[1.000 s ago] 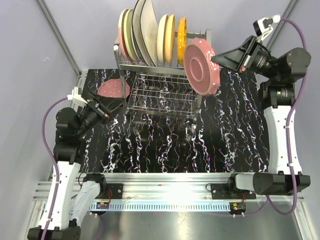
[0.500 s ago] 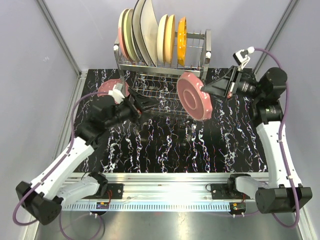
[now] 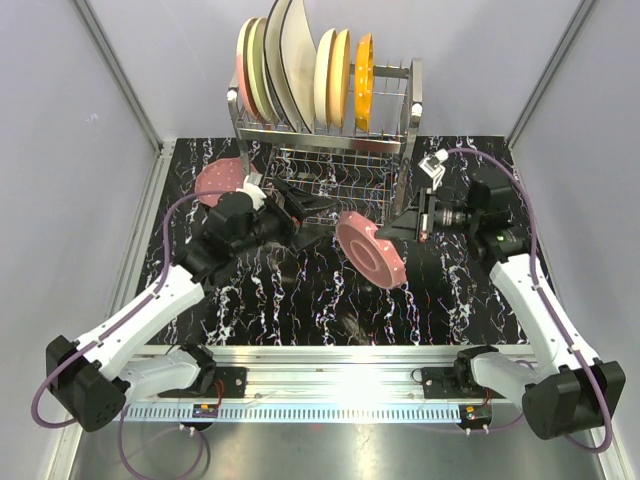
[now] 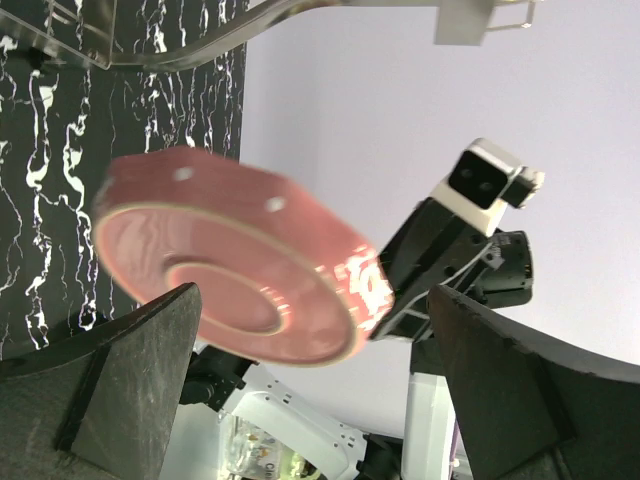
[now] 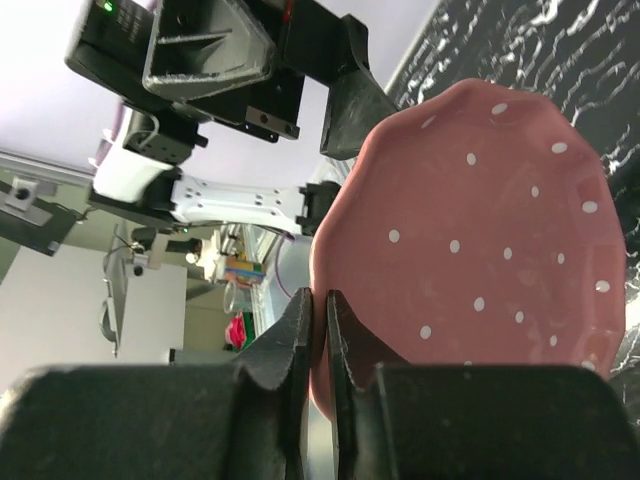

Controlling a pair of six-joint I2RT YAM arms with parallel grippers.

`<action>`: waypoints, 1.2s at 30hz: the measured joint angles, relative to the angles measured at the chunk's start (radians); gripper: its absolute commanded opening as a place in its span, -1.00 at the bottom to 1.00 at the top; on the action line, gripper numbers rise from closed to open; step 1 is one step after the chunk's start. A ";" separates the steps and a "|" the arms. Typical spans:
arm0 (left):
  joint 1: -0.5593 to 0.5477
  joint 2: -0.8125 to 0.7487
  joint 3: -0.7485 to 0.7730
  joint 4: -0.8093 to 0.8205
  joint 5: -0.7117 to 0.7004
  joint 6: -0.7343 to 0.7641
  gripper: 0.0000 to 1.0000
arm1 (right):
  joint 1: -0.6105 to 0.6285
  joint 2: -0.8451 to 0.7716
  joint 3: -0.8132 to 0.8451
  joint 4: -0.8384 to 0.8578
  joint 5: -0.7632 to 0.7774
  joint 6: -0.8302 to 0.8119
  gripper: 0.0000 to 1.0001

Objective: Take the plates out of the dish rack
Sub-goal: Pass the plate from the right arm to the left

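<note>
Speckled pink plate [image 3: 368, 250] is mid-frame in the top view, tilted almost on edge over the black marbled table [image 3: 300, 310], just in front of the lower right part of the dish rack [image 3: 330, 160]. Cannot tell if its low edge touches the table.

Right gripper [image 3: 400, 231] has it by the rim at the plate's upper right. In the right wrist view the jaws are nearly together, pinching the thin rim at bottom centre. The plate fills the right half of that frame, white dots visible.

Left gripper [image 3: 318, 212] is left of the plate, near but apart, jaws spread wide, holding nothing. In the left wrist view its dark fingers [image 4: 130, 380] sit at the lower corners with a wide gap. The plate is blurred at middle left beyond them, no contact.

Rack top tier, upper centre of the top view: the other plates [image 3: 292, 60] stand upright in a row, pink-and-cream at the left, cream ones in the middle, orange plate [image 3: 363, 68] at the right end. Second pink plate [image 3: 220, 180] lies flat on the table left of the rack.
</note>
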 measured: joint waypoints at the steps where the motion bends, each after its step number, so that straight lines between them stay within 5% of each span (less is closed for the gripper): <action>1: -0.002 0.006 -0.014 0.016 0.000 -0.010 0.98 | 0.012 0.004 -0.012 -0.008 0.008 -0.017 -1.00; 15: -0.060 0.176 -0.060 0.061 0.017 -0.074 0.98 | 0.150 0.041 -0.037 -0.121 0.137 -0.299 -1.00; 18: -0.060 0.191 -0.060 0.053 0.019 -0.073 0.86 | 0.204 0.053 -0.023 -0.188 0.201 -0.397 -1.00; 25: -0.061 0.250 -0.060 0.025 0.039 -0.037 0.23 | 0.300 0.055 0.007 -0.301 0.360 -0.616 -1.00; 29: -0.063 0.269 -0.068 0.018 0.065 -0.006 -0.38 | 0.332 0.055 0.009 -0.345 0.415 -0.702 -1.00; 36: -0.061 0.279 -0.086 0.072 0.107 0.030 -0.56 | 0.412 0.060 0.018 -0.406 0.525 -0.850 -1.00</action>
